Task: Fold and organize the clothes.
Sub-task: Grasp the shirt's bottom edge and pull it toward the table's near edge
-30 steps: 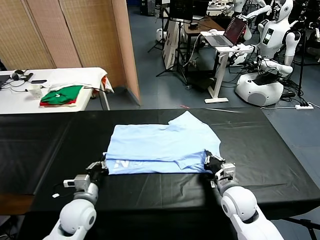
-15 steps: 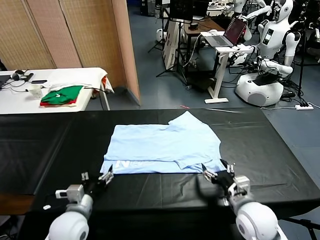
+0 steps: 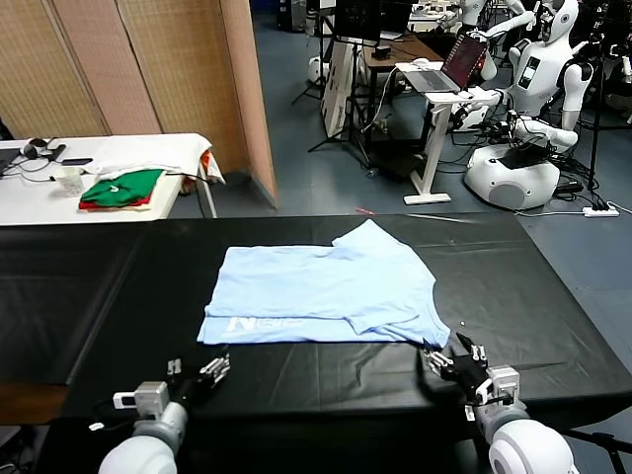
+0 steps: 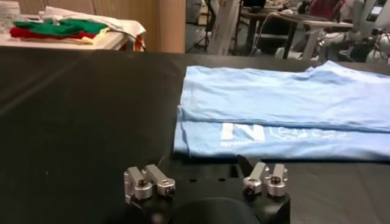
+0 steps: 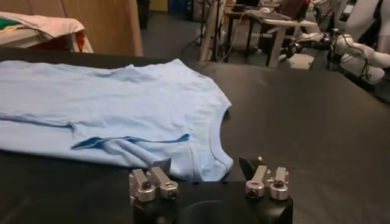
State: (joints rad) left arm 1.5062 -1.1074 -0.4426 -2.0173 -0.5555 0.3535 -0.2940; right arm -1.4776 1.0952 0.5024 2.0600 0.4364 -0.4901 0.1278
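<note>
— T-shirt (image 3: 321, 289) first: where does it lie?

— Pale blue, flat on the black table (image 3: 89, 286), partly folded, its near edge doubled over so the white lettering (image 4: 244, 131) faces the robot. One sleeve sticks out at the far right corner.

— And the left gripper (image 3: 215, 368)?

— Low over the table, just short of the shirt's near left corner. Its fingers (image 4: 149, 181) stand spread, with nothing between them and no cloth touching them.

— The right gripper (image 3: 456, 358)?

— Near the shirt's near right corner, at the hem, with the corner between its fingers. Its fingers (image 5: 152, 182) are likewise spread and hold nothing.

— Anything behind?

— A white table (image 3: 25, 202) at the far left carries folded green-and-red garments (image 3: 122, 188). Across the floor at the far right stand a laptop (image 3: 450, 65) on a stand and a white robot (image 3: 528, 99).
</note>
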